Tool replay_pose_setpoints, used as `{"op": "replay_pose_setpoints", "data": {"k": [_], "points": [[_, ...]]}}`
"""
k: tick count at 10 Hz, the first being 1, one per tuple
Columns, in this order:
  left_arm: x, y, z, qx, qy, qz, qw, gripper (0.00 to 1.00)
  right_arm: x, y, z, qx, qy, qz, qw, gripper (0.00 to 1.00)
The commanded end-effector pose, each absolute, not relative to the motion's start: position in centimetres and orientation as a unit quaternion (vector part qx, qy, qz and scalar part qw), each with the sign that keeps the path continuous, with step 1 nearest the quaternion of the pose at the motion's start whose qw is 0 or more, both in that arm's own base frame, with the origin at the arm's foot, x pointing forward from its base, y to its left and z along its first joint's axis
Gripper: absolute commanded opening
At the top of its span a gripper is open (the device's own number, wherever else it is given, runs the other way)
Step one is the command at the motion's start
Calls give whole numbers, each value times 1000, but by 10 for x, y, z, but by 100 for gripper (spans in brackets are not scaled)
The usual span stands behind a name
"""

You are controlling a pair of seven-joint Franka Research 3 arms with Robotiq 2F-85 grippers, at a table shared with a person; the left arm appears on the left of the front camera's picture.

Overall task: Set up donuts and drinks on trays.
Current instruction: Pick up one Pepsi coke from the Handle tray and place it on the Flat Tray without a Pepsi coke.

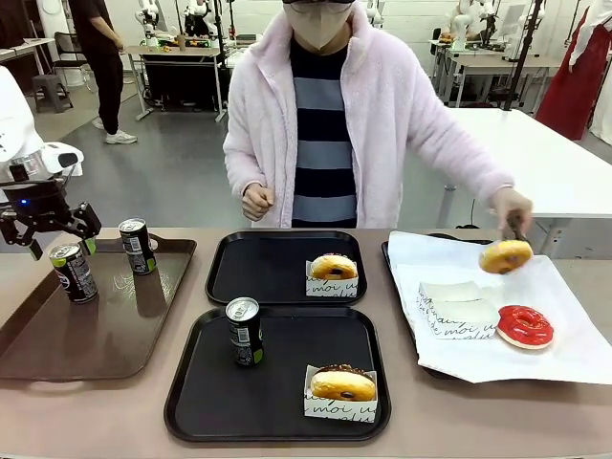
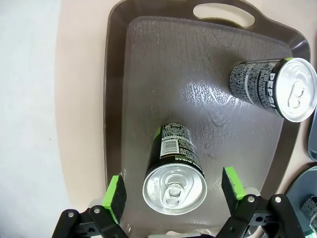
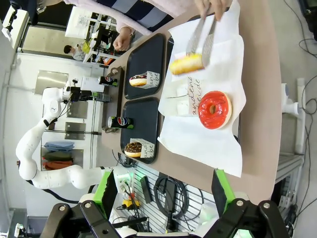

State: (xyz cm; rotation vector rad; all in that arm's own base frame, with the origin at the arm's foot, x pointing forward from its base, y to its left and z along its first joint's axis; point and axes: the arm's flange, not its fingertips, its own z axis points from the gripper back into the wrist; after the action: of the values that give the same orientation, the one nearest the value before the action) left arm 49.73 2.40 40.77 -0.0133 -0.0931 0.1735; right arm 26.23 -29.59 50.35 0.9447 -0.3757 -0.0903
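My left gripper (image 1: 59,239) hangs open over the brown tray (image 1: 105,335). In the left wrist view, the silver top of a dark can (image 2: 174,184) lies between its green pads (image 2: 116,196), untouched. A second can (image 2: 275,89) stands farther along that tray. A third can (image 1: 245,332) stands on the near black tray (image 1: 210,402) with a chocolate-topped donut (image 1: 342,384) in a paper sleeve. The far black tray (image 1: 258,268) holds another sleeved donut (image 1: 333,267). My right gripper (image 3: 163,193) is open and holds nothing, high over the table's right end.
The person's hand (image 1: 512,206) holds tongs gripping a yellow donut (image 1: 505,255) above the paper-lined tray (image 1: 574,354). A red-glazed donut (image 1: 524,326) and folded white paper sleeves (image 1: 459,308) lie there. The person's other hand (image 1: 256,202) is near the far table edge.
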Motion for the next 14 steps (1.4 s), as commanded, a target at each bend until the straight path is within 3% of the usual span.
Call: {"op": "replay_pose_setpoints", "data": {"k": [1,10,11,12,13,14], "points": [[493,28,398,-26,-58,95,993,100,265,-296,504,462,-192,-39,865,100],[501,29,372,-17,-50,90,995,100,265,-296,504,462,-192,-39,865,100],[501,29,373,-29,-46,78,995,66,265,-296,504,462,-192,-39,865,100],[499,27,376,-27,-43,79,996,45,265,-296,504,462,-192,-39,865,100],[499,28,378,-27,-41,80,996,10,265,-296,504,462,-192,-39,865,100],[499,28,379,-27,-42,82,995,0,265,-296,504,462,-192,-39,865,100]]}}
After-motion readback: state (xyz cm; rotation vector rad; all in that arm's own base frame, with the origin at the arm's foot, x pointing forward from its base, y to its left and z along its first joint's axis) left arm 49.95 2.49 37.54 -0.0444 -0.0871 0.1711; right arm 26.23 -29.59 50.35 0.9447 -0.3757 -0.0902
